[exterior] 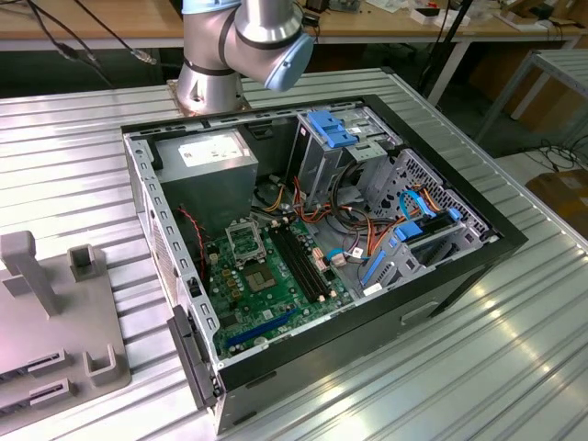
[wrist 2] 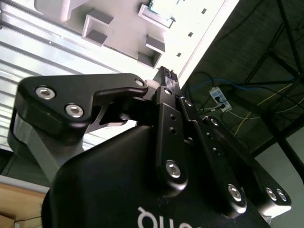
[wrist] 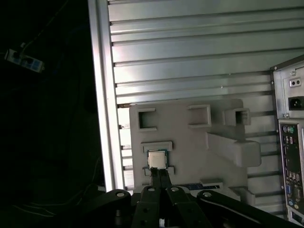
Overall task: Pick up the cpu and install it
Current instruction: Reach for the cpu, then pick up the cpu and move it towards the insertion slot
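The gripper [wrist: 157, 172] has its jaws drawn together, with no gap showing and nothing between them. In the first wrist view its tips point at the cpu [wrist: 157, 159]. The cpu lies flat in a walled pocket of the grey fixture [wrist: 199, 147], probably to keep it square for pickup. In the exterior view the fixture sits at eight o'clock from the open computer case [exterior: 386, 335]. The case lies on its side, so the socket [exterior: 246, 241], at eleven o'clock on the green board [exterior: 266, 303], faces up.
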`<state>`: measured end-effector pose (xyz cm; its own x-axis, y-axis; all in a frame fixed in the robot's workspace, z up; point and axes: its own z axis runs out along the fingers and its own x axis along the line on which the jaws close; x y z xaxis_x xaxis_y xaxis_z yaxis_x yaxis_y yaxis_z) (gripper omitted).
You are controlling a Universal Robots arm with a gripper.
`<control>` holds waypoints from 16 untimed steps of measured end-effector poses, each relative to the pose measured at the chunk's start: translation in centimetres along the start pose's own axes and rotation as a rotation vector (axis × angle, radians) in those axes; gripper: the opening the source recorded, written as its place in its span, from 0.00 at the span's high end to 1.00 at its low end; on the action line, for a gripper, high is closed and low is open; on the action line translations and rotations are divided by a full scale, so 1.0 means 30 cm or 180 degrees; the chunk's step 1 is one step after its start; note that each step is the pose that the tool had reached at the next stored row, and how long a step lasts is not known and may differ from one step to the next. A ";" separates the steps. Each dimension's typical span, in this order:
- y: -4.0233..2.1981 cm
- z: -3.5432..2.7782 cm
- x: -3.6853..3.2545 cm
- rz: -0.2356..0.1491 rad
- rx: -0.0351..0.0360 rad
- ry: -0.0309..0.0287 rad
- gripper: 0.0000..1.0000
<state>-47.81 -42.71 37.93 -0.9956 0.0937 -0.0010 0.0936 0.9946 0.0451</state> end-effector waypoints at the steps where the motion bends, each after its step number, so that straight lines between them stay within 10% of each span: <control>1: -0.001 0.001 0.003 0.0002 0.0000 0.0002 0.89; 16: -0.001 0.002 0.003 0.0002 0.0000 0.0002 0.89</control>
<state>-47.91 -42.71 37.87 -0.9955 0.0942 -0.0002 0.0941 0.9945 0.0450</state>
